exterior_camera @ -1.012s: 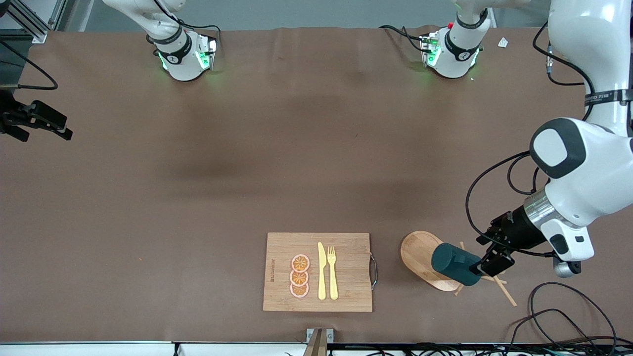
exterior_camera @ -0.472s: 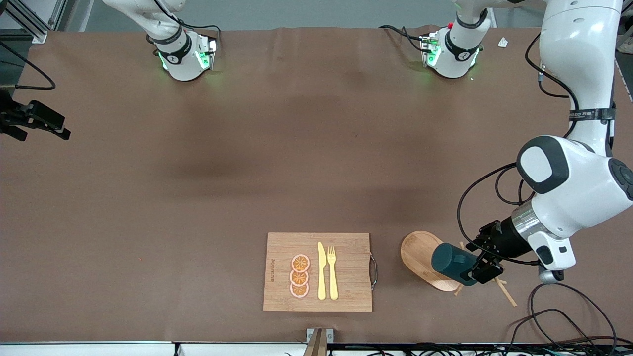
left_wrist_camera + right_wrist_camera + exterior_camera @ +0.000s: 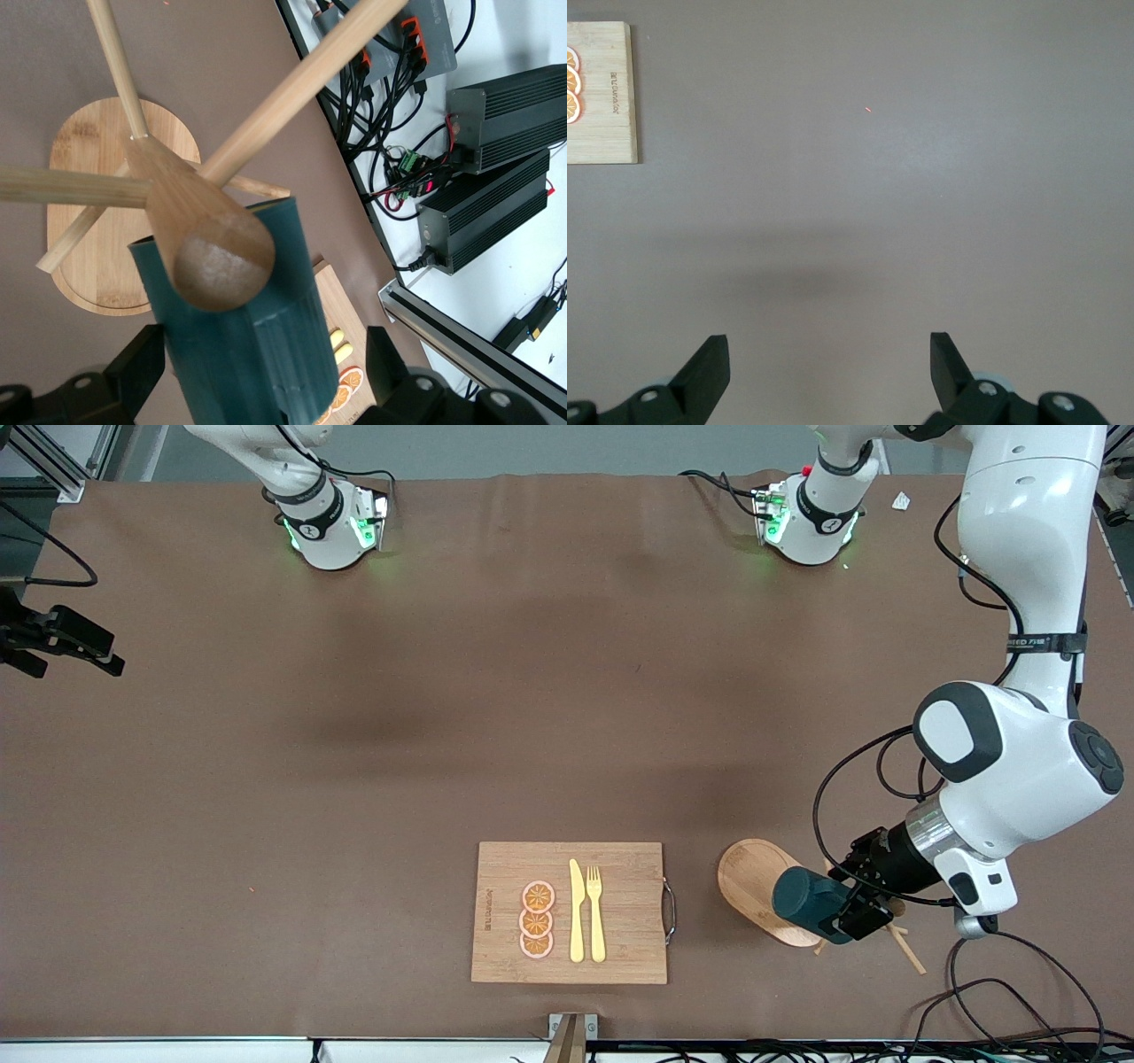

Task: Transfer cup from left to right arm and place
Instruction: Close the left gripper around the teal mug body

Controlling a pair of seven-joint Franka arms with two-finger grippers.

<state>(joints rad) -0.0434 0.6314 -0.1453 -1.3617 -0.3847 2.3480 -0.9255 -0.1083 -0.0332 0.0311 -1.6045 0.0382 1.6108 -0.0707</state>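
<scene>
The dark teal cup (image 3: 808, 903) hangs tilted on a peg of the wooden peg stand (image 3: 749, 878), near the front camera toward the left arm's end. My left gripper (image 3: 861, 915) is open, its fingers on either side of the cup's body near its base, with a gap showing at one finger. In the left wrist view the cup (image 3: 257, 354) sits between the two fingers (image 3: 137, 367) of my left gripper (image 3: 263, 352), and a round peg end (image 3: 221, 266) covers its upper part. My right gripper (image 3: 830, 350) is open and empty over bare table, at the right arm's end (image 3: 80, 651).
A wooden cutting board (image 3: 620, 868) with three orange slices (image 3: 537, 919), a yellow knife (image 3: 577, 911) and a fork (image 3: 595, 912) lies beside the stand, toward the table's middle. Loose cables (image 3: 1001, 983) lie near the table edge at the left arm's end.
My left arm has swung in and its open gripper has slid farther along the cup on the stand. The cup has shifted slightly. My right gripper barely drifted.
</scene>
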